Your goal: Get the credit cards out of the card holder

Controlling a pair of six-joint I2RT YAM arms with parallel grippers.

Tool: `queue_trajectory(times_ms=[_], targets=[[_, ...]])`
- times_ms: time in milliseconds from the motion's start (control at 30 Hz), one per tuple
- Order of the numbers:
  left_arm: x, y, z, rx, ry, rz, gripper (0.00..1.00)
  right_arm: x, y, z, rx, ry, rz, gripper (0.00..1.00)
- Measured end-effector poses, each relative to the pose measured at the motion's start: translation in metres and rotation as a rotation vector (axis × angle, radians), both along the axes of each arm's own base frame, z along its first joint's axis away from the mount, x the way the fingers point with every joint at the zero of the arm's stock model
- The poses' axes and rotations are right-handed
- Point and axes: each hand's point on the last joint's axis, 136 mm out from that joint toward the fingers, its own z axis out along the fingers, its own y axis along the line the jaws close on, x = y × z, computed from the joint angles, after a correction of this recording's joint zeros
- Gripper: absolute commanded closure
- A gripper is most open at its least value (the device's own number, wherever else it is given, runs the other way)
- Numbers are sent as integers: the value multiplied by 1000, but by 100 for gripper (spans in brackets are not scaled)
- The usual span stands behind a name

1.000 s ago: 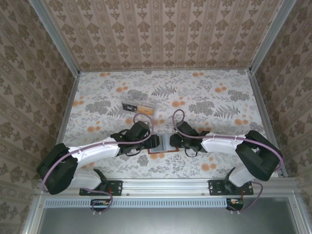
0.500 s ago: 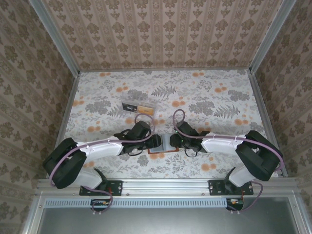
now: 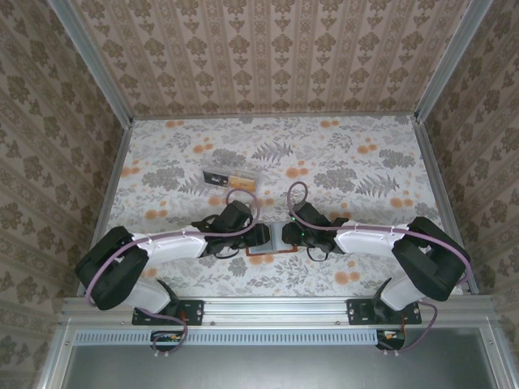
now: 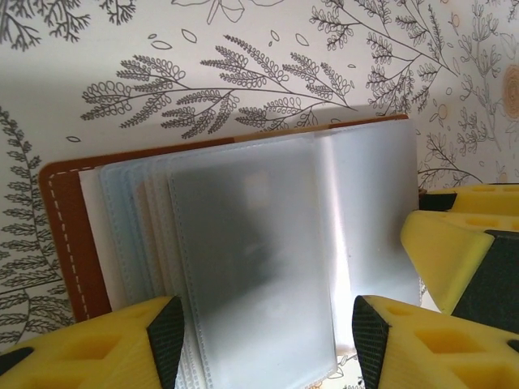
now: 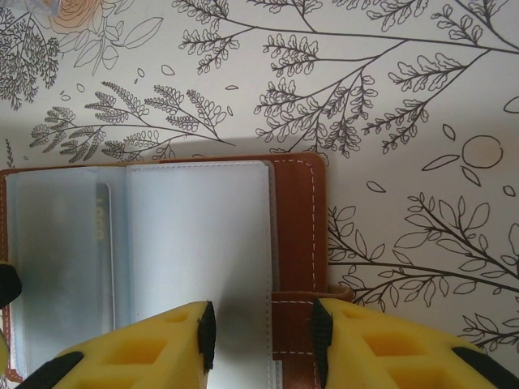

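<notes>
Card holder (image 3: 274, 241) is lying open and flat on the bench (image 3: 365, 154), near the front edge, about midway between the two arm bases. Both arms reach in low and meet over it, one from each side.

Left hand (image 4: 265, 332): fingers about half spread, standing either side of the fanned frosted sleeves (image 4: 251, 243). The left finger sits right at the edge of the stack. The right finger has a small gap to the front sleeve. No pinch that I can see. One of the right hand's fingers (image 4: 442, 255) sits just beside the holder's far edge in that view.

Right hand (image 5: 261, 328): narrower gap, fingers apart over the holder's right half. The edge of a white sleeve and the brown stitched strap sit in the gap. It isn't clamped on anything, and I can't tell if the tips touch the leather.

Cards (image 4: 243, 219): there's a grey shape behind the front sleeve, probably one still tucked in, too hazy to confirm. No card lies loose on the bench.

Clear box (image 3: 231, 178) sits farther back on the bench, left of centre, well apart from both hands.
</notes>
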Motion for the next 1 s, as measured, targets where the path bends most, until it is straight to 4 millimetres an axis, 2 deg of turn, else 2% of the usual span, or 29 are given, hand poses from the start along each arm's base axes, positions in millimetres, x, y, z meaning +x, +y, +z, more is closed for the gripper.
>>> queue_trajectory(times_ms=[167,267,600,900,1000], targets=[[0,-5,3,-22,-2,-12,38,0,0,0,0,-1,-1,59],[0,-8,5,-39,-5,-20,33,0,0,0,0,0,-1,59],[-5,-21,8,-78,-3,-61,31,0,0,0,1,1,-3,59],[-4,-45,34,-136,-46,-117,31,-6,-5,1,-3,4,0,58],[-2,-54,37,-143,-53,-134,32,-10,-10,3,-15,10,-3,55]])
